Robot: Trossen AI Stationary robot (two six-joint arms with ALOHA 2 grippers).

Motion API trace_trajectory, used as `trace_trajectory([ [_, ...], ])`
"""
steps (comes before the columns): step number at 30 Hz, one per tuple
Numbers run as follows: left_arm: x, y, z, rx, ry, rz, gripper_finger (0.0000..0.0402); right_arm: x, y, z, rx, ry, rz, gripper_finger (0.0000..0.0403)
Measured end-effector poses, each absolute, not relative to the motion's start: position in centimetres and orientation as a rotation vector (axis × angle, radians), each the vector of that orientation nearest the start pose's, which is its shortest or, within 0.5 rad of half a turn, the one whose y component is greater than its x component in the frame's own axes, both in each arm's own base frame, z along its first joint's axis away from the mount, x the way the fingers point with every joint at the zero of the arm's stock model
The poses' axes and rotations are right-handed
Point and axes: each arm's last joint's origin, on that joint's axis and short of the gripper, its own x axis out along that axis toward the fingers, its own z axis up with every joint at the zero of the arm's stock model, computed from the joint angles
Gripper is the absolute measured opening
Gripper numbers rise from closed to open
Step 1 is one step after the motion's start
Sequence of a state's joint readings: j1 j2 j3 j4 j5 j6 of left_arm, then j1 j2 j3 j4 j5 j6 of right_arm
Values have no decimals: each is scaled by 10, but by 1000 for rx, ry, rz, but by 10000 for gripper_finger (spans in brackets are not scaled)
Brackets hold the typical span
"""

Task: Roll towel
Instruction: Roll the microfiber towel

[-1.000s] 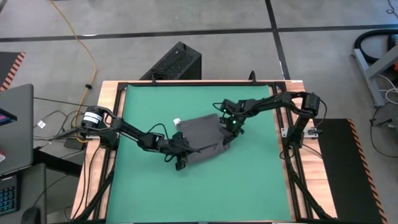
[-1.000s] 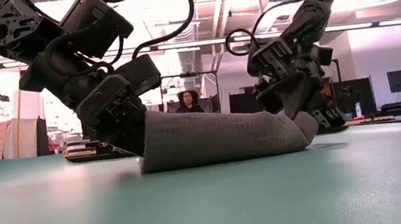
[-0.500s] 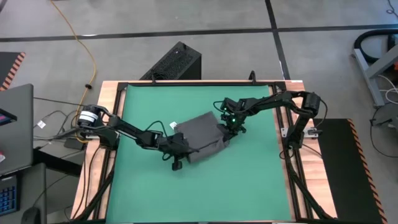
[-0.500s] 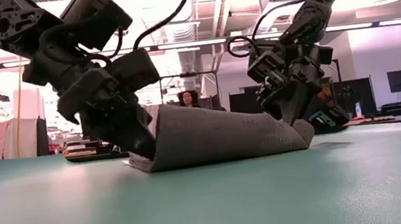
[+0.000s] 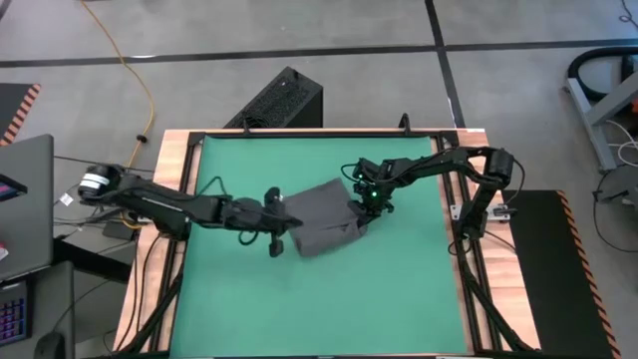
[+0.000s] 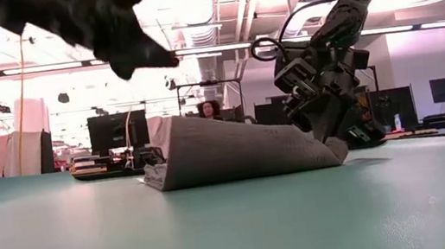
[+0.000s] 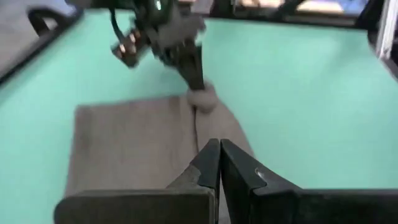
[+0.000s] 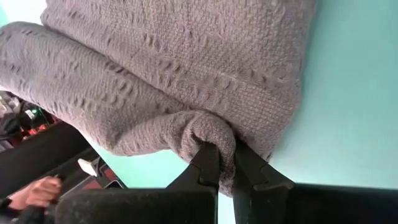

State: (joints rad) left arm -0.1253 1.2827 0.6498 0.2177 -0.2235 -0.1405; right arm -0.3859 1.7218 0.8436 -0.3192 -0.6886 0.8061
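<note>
The charcoal-grey towel [image 5: 324, 215] lies partly rolled and folded on the green mat [image 5: 239, 299]. Its near edge is doubled over, as the low view [image 6: 235, 151] shows. My right gripper [image 5: 365, 206] is shut on the towel's right end. My left gripper [image 5: 287, 223] is shut and empty. It hangs above the towel's left end, well clear of it in the low view [image 6: 157, 59]. In the left wrist view, its fingers [image 7: 219, 155] point over the towel [image 7: 130, 143]. My right gripper pinches a bunched fold at the right end of the towel's rolled part [image 8: 208, 132] between its two fingers. The fingers slant down from the table's right and far side. The pinched end sits just above the mat [image 6: 330, 146], and the rest of the towel lies on the mat.
The mat is framed by a wooden table edge and black rails [image 5: 454, 214]. A black box [image 5: 279, 100] stands on the floor behind the table. A laptop [image 5: 25, 209] is at the left. A person [image 6: 209, 109] sits in the room beyond.
My left gripper has let go of the towel's left end. It has risen well above the towel. The left end was first tipped up, then dropped back onto the mat, loosely folded. My right gripper has kept its hold.
</note>
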Motion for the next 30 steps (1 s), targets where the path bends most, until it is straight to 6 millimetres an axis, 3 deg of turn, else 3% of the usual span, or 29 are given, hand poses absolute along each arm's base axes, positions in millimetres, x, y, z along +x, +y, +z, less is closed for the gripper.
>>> trace_trajectory([
  [7, 266, -26, 236, -77, 318, 143, 0, 281, -95, 131, 1313, 1120, -164, 27],
  [15, 315, -40, 232, 86, 565, -166, 0, 281, -94, 130, 1285, 1119, -151, 27],
  [19, 341, -44, 237, 148, 589, -206, 0, 282, -93, 130, 1261, 1119, -136, 27],
  [30, 364, -35, 195, 149, 685, -225, 0, 282, -93, 130, 1230, 1116, -125, 27],
])
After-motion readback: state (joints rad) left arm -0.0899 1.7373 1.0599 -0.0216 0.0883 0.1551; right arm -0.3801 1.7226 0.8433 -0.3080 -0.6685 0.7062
